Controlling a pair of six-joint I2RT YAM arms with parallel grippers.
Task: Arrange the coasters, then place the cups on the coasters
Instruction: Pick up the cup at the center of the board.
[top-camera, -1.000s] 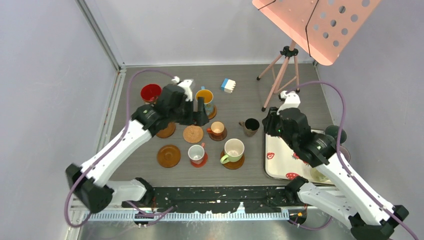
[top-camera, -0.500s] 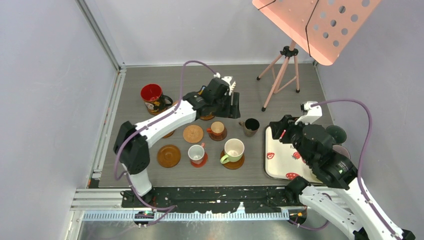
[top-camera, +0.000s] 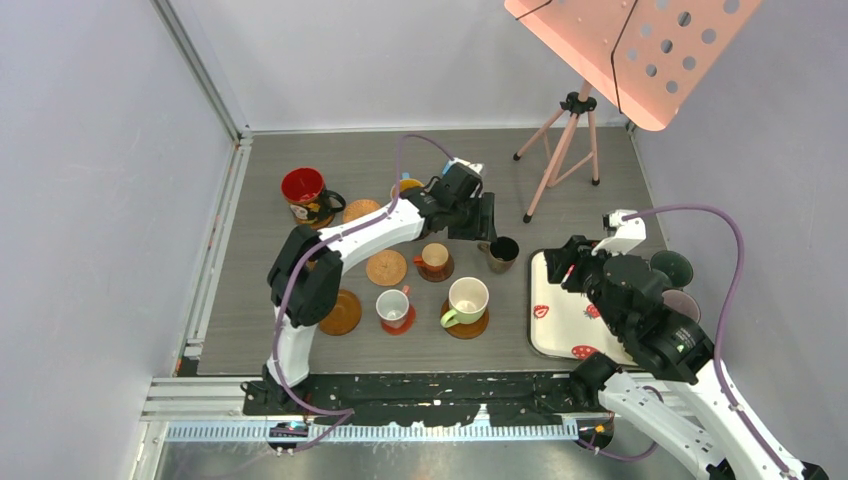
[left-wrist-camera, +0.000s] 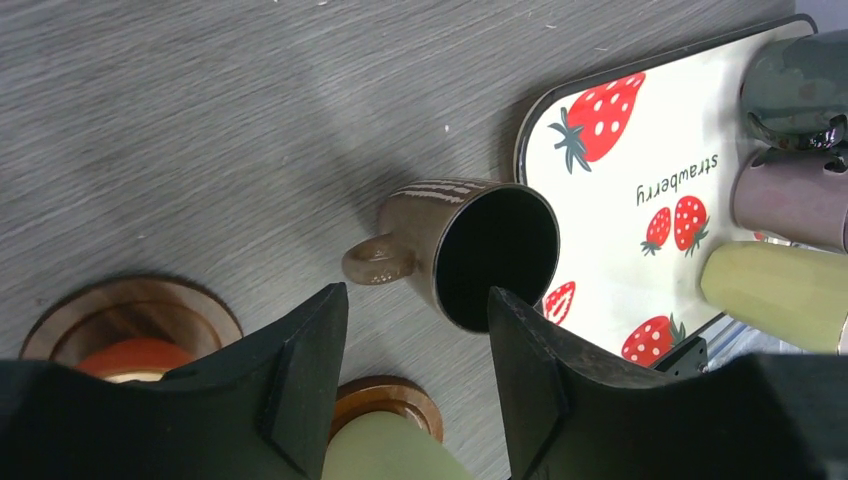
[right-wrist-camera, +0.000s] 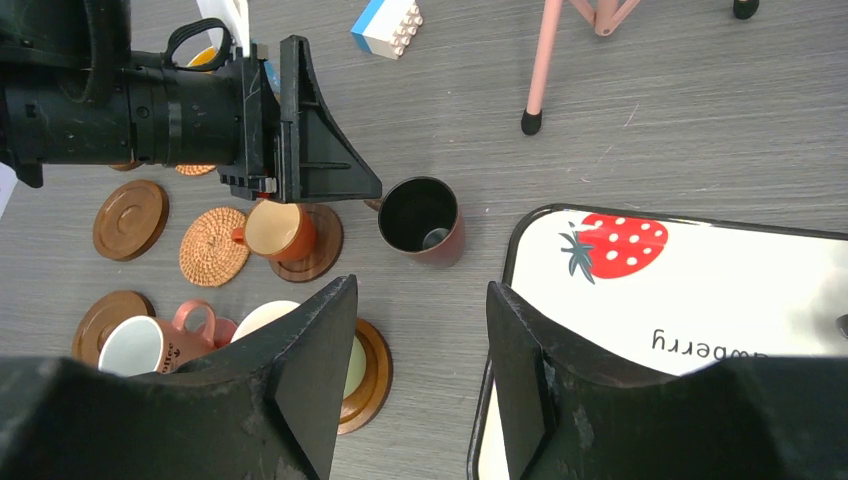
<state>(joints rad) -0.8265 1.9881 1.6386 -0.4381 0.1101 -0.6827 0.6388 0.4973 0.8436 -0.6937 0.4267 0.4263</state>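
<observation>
Partly done: some cups (top-camera: 467, 298) stand on coasters (top-camera: 386, 268), others not.
Left gripper (left-wrist-camera: 415, 295), jaws apart and empty, hovers over the brown mug (left-wrist-camera: 490, 255) on bare table (left-wrist-camera: 200, 120); right gripper (right-wrist-camera: 420, 290) is released too.

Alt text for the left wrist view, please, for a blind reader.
The open left gripper frames a brown mug with a dark inside, standing on the grey table beside a strawberry-print tray. Other mugs show at the tray's far side.

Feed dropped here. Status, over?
Left claw open, empty, near brown cup. Right claw open, empty. Cup on bare table, tray close beside.
</observation>
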